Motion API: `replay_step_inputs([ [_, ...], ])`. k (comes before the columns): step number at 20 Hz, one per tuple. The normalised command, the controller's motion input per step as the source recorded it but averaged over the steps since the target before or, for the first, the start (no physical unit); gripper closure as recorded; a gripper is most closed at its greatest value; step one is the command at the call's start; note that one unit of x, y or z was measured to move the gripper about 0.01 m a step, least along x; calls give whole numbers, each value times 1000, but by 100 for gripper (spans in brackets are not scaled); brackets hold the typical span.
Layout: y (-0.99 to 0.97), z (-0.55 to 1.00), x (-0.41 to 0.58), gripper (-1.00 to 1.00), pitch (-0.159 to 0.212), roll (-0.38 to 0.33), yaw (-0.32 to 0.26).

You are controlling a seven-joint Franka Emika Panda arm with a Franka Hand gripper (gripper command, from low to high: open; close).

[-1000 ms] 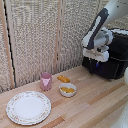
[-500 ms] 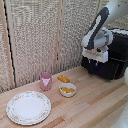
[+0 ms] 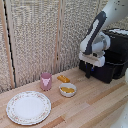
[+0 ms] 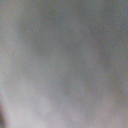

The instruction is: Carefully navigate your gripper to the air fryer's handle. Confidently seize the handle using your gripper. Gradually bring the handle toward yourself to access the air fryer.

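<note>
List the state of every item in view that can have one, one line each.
air fryer: drawer looks partly open, pulled out from the body.
end effector: at the fryer's front; closed on the handle.
pink cup: upright.
bowl: upright, holding something yellow-orange.
plate: flat on the table, nothing on it.

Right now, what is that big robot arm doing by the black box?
The arm has its gripper down at the front of the air fryer, right where the handle should be; the handle itself is between its fingers. It has grabbed on, and the wrist view is just a grey blur. On the table sit a pink cup, a bowl and a plate, untouched.
</note>
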Motion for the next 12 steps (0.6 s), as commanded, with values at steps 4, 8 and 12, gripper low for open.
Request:
replay_step_inputs([
  [4,753,-13,82,100,23,129,-73],
  [8,706,0,89,100,41,165,-73],
  [12,451,20,23,-100,14,6,-55],
])
